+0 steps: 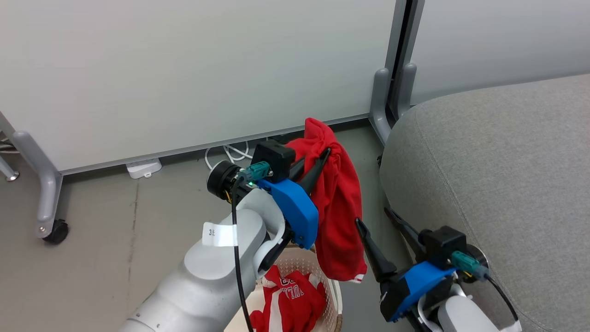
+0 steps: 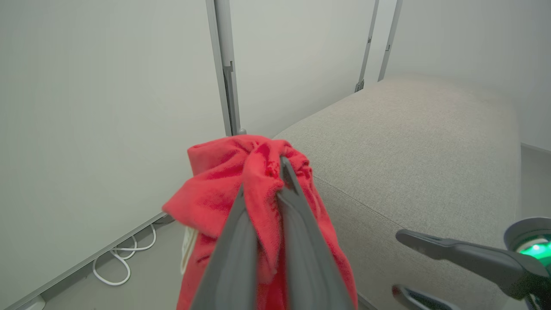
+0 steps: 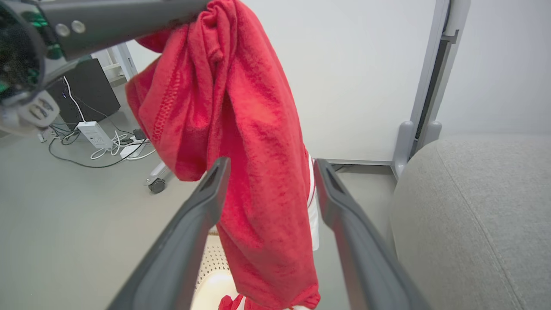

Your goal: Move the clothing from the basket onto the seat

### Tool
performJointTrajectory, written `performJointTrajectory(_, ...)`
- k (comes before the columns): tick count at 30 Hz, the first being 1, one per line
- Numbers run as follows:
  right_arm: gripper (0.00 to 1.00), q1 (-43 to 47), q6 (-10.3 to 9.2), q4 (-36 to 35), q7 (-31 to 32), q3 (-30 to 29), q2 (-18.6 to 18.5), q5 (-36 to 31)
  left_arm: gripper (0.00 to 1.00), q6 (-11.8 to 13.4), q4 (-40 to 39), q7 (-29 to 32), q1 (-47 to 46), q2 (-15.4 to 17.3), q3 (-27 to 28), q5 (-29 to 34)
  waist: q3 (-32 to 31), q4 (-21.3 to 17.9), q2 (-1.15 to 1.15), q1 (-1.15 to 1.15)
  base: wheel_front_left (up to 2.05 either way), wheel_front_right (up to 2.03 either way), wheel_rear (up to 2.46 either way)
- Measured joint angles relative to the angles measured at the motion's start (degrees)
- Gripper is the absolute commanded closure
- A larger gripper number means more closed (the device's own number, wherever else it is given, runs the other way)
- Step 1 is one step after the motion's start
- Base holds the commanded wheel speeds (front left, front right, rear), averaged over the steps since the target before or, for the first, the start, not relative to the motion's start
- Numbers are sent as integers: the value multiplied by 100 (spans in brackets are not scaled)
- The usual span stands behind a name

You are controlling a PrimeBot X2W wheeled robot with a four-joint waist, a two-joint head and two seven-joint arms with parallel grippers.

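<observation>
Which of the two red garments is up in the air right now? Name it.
The plain red garment, pinched in the left gripper and hanging above the basket. The lettered jersey lies in the basket.

The hanging garment is plain red with a white striped hem. The jersey is red with white panels and lettering, and the basket is cream, dotted with holes. The sofa is light grey, the wall panels pale grey-white, the floor dull grey
</observation>
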Motion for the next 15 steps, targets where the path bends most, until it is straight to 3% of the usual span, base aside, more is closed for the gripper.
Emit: performJointTrajectory(15,0,-1589,0,1887,-13,620,0,192,100,26,-59,-41,-187,1,-328,-209,205,132,0,0,0,0,0)
